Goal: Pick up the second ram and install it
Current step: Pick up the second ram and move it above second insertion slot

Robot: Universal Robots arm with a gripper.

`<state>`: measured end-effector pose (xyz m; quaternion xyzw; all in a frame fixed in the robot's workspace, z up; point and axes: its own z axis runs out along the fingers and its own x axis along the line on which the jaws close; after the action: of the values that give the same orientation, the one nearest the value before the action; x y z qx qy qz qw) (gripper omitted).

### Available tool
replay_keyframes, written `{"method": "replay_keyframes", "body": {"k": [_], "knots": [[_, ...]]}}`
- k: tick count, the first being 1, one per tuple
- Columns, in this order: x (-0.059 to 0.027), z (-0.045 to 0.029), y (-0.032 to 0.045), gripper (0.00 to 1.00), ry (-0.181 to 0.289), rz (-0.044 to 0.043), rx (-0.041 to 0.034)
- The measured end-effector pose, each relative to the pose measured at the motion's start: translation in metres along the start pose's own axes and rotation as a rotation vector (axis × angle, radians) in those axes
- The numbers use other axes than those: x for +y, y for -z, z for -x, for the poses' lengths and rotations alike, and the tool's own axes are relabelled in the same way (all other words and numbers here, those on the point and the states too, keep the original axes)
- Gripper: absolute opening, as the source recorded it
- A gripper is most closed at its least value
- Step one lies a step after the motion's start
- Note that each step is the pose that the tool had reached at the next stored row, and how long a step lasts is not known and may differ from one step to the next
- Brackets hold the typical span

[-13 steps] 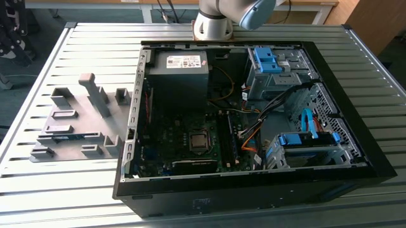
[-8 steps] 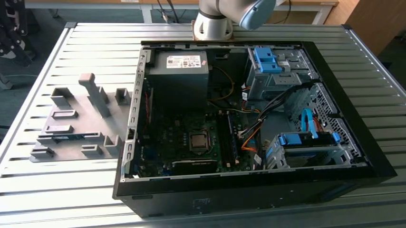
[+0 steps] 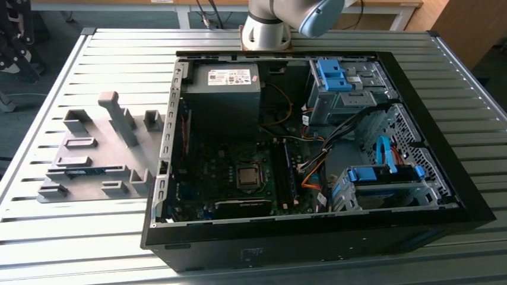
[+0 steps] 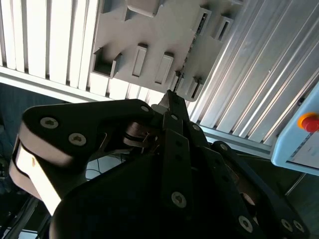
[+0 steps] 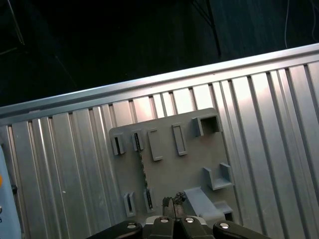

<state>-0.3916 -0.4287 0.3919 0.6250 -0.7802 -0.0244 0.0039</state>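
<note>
Over the grey fixture plate (image 5: pixel 169 172), hand (image 5: pixel 173 202) pointing down, closed

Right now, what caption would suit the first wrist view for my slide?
Gripper hovering above the grey fixture plate that carries the second ram, on a slatted table.
</note>
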Motion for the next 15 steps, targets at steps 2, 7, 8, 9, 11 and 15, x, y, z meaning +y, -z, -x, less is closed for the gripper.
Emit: {"method": "replay_keyframes", "body": {"k": [2, 7, 8, 9, 11, 15], "knots": [[0.0000, 0.0000, 0.0000, 0.11, 0.002, 0.0000, 0.0001], [0.0000, 0.0000, 0.0000, 0.11, 0.007, 0.0001, 0.0003], [0.0000, 0.0000, 0.0000, 0.11, 0.008, 0.0002, 0.0004], [0.0000, 0.0000, 0.0000, 0.11, 0.009, 0.0002, 0.0004], [0.0000, 0.0000, 0.0000, 0.11, 0.011, 0.0003, 0.0005], [0.0000, 0.0000, 0.0000, 0.11, 0.016, 0.0004, 0.0007]]}}
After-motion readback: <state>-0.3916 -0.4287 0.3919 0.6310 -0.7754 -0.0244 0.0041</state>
